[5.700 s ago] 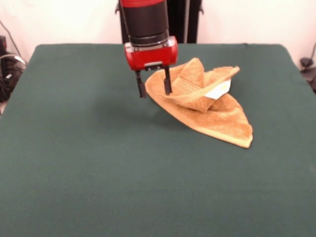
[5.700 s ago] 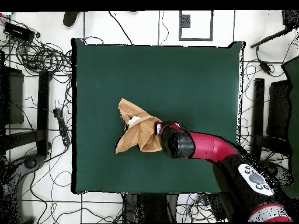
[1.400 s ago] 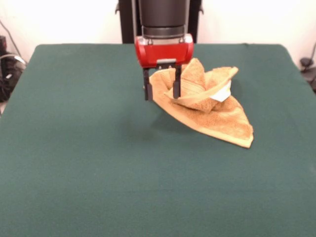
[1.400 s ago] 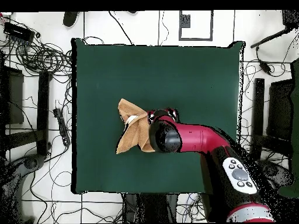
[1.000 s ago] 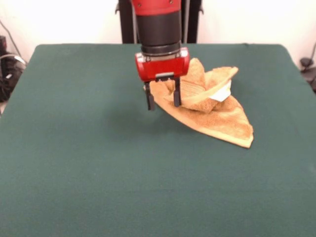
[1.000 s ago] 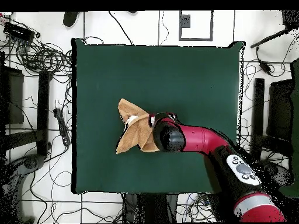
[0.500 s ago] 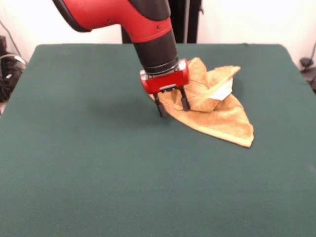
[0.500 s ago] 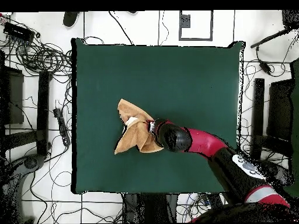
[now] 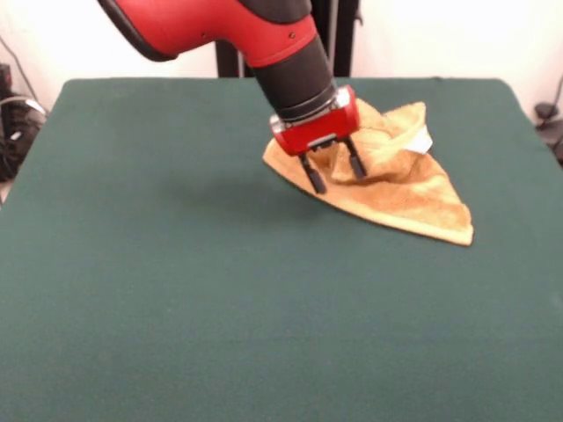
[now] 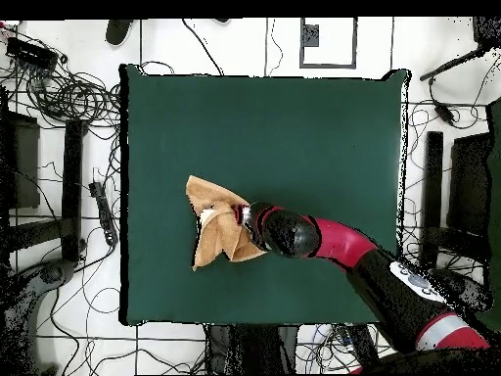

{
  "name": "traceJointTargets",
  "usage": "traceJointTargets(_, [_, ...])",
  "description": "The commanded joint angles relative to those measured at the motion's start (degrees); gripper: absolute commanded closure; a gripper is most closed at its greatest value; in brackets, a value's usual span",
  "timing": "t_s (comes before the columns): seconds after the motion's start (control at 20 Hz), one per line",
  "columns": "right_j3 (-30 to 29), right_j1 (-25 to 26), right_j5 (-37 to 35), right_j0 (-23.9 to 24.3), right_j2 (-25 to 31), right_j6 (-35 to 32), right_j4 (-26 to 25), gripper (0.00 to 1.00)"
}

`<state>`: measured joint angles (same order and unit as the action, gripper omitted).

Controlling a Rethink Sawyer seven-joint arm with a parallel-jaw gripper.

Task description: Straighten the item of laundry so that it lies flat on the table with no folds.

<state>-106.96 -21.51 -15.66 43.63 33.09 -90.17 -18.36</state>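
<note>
The orange-tan towel [image 9: 400, 189] lies crumpled and folded into a rough triangle on the green table [image 9: 176, 308], right of centre at the far side. Its white label tag [image 9: 422, 141] shows at the far right corner. My gripper [image 9: 335, 173] is tilted, open, with its two dark fingers [image 9: 314, 179] spread and pressed down on the towel's left part. In the overhead view the towel [image 10: 213, 233] lies left of centre on the table [image 10: 294, 127], and the arm [image 10: 294, 235] covers the gripper.
The red and black arm [image 9: 264, 44] leans in from the upper left. Cables and stands [image 10: 68, 98] lie on the floor around the table. The towel is fairly near the table's far edge.
The arm came down, tilted and moved right in the front view. The towel slid right with it and its raised fold was pushed back.
</note>
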Motion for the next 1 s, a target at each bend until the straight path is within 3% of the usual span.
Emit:
traceJointTargets(0.05, [-4.2, 1.0, -8.1, -0.5, 9.3, -1.7, 3.2, 0.0])
traceJointTargets(0.35, [-3.0, 1.0, -8.2, -2.0, 8.1, -2.8, 2.7, 0.0])
traceJointTargets(0.65, [5.8, 6.3, -13.4, -9.2, 0.5, -1.3, 1.1, 0.0])
traceJointTargets(1.0, [14.2, 8.2, -21.1, -16.6, -8.4, -4.5, 1.7, 0.0])
